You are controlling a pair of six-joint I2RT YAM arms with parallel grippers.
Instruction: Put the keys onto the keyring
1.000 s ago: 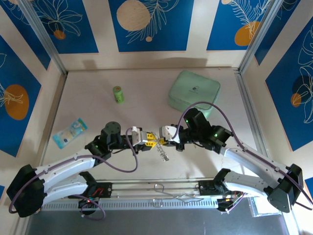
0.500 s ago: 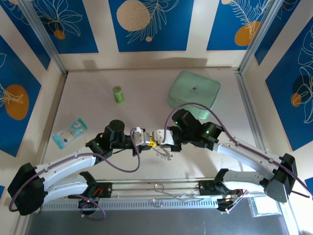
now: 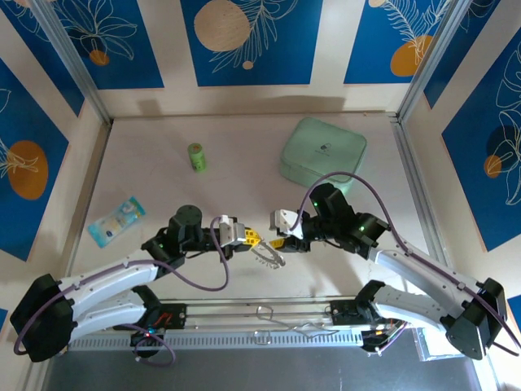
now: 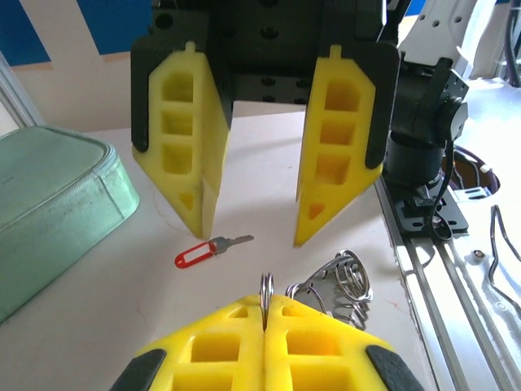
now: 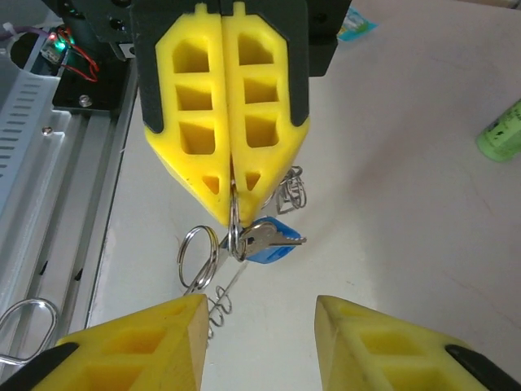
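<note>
My left gripper (image 4: pixel 266 303) is shut on a thin split ring of the keyring (image 4: pixel 266 287), pinched upright between the yellow pads. From the right wrist view, the left gripper (image 5: pixel 232 213) holds that ring (image 5: pixel 235 232), and the blue-tagged key (image 5: pixel 275 240) hangs on it just under the fingertips. More loops and coils of the keyring (image 5: pixel 198 254) dangle beside it over the table. My right gripper (image 5: pixel 260 314) is open, facing the left one with nothing between its fingers. The red-tagged key (image 4: pixel 202 252) lies flat on the table under the open right gripper (image 4: pixel 248 232). From above, both grippers (image 3: pixel 248 238) meet over the keyring (image 3: pixel 267 257).
A mint-green pouch (image 3: pixel 323 151) sits at the back right. A small green cylinder (image 3: pixel 196 156) stands at the back left, and a blue-and-white packet (image 3: pixel 116 220) lies at the left. A metal rail (image 3: pixel 260 326) runs along the near edge.
My right gripper has opened and drawn back to the right, leaving the ring and blue-tagged key in the left gripper. The left gripper closed fully and shifted slightly.
</note>
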